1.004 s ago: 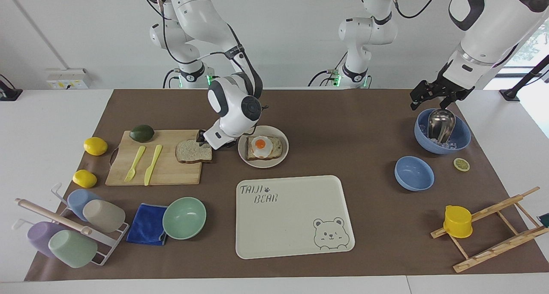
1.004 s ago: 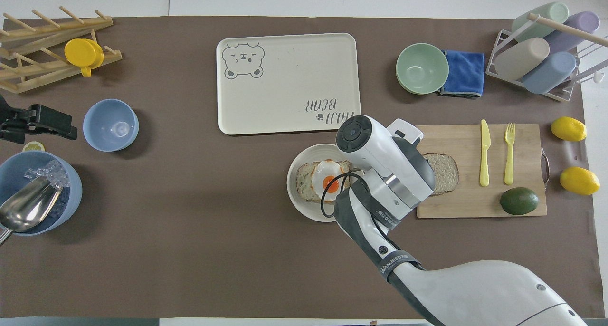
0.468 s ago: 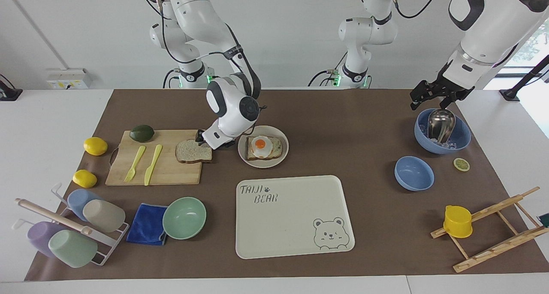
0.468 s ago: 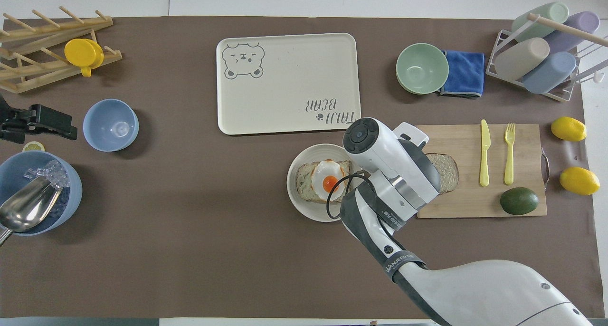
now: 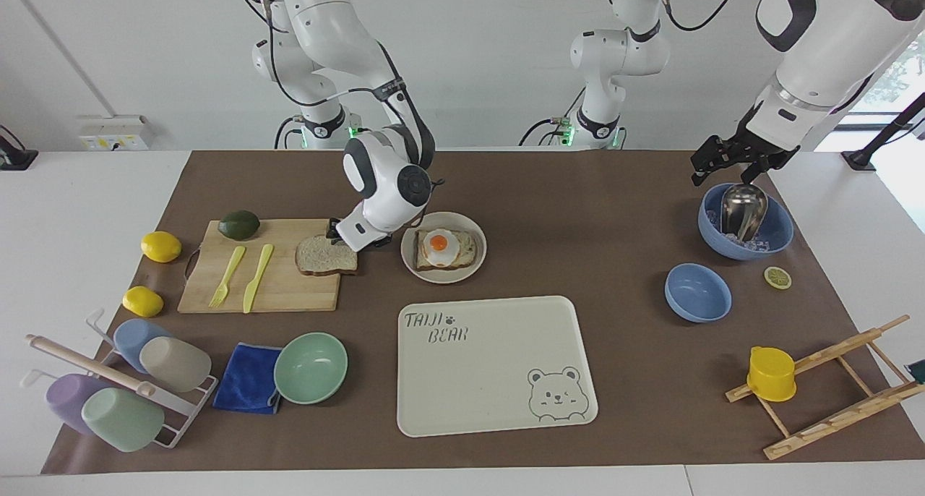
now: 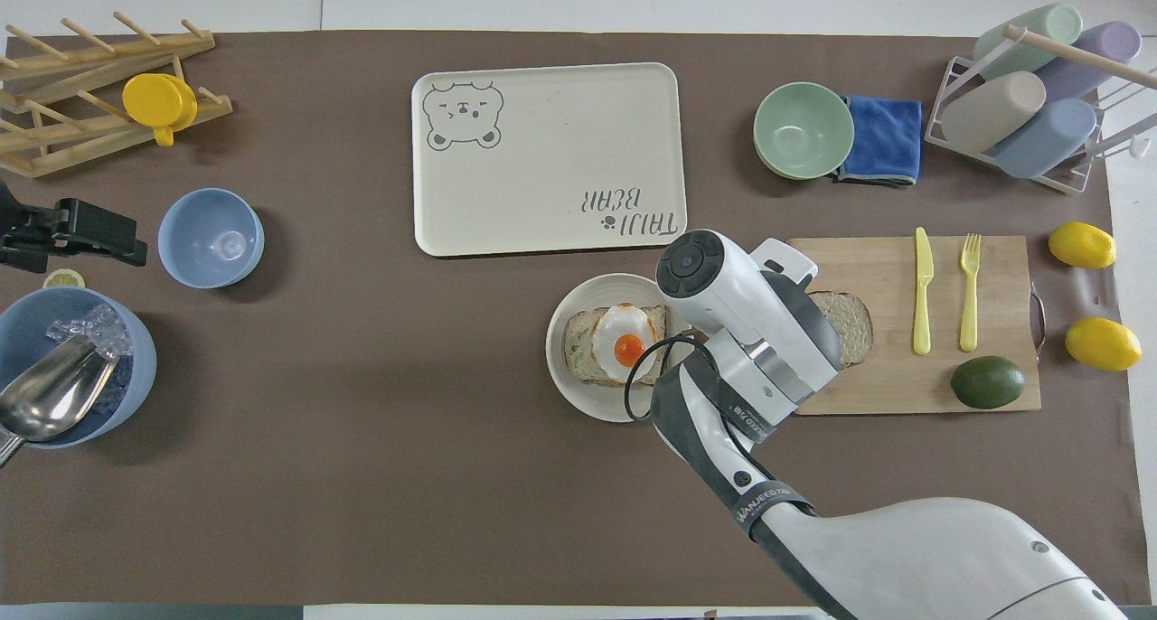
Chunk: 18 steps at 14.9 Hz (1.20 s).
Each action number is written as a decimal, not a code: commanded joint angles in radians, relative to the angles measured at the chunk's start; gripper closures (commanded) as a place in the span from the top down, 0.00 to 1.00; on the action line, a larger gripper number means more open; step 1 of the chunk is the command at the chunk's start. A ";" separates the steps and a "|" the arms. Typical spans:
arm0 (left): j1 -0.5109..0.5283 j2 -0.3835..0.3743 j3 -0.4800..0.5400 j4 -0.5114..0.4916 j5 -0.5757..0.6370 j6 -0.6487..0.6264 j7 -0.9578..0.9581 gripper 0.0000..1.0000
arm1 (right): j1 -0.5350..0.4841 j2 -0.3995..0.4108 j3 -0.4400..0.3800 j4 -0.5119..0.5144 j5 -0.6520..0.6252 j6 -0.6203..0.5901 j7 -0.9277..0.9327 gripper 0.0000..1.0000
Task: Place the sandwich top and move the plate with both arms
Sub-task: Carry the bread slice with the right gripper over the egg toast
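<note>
- Nearest the robots, the left gripper [image 5: 725, 174] hangs over the deep blue bowl [image 5: 780, 239] of ice with its metal scoop [image 5: 741, 210]. Its jaws are wide and hold nothing, and this arm waits.
- Next, the right gripper [image 5: 337, 233] is down at the sandwich top [image 5: 325, 256], at the corner nearest the plate [image 5: 477, 264]. Whether it is open or already pinching the crust I cannot tell, since the wrist hides it.
- The sandwich top lies flat on the wooden cutting board [image 5: 282, 293], at the end beside the plate. It is a soft, porous slice with a brown crust, thin and floppy.
- Risk: a pinch at one corner could let the slice sag, tear or fold on the lift, or drag it off the board's edge.
- Just beside the board, the shallow, glossy cream plate holds the egg-topped slice [image 5: 441, 249]. The domed, slick yolk could make the top land tilted or slide off.
- Risk: the plate's low rim gives little to grip, so uneven pulls from the two arms could tip it.
- Farthest, the smooth rectangular bear-print tray [image 5: 491, 380] lies flat.
</note>
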 commanded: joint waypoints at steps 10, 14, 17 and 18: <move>-0.001 -0.025 0.002 -0.030 0.016 0.014 0.009 1.00 | -0.019 -0.039 0.006 -0.062 -0.013 0.037 0.022 0.37; -0.001 -0.025 0.002 -0.030 0.016 0.014 0.009 1.00 | -0.010 -0.039 0.008 -0.059 -0.019 0.020 0.011 0.00; -0.001 -0.025 0.002 -0.030 0.016 0.014 0.009 1.00 | 0.006 -0.030 0.010 0.008 -0.021 -0.041 0.006 0.00; -0.001 -0.025 0.002 -0.030 0.016 0.014 0.009 1.00 | 0.022 -0.024 0.025 0.048 -0.021 -0.076 0.005 0.00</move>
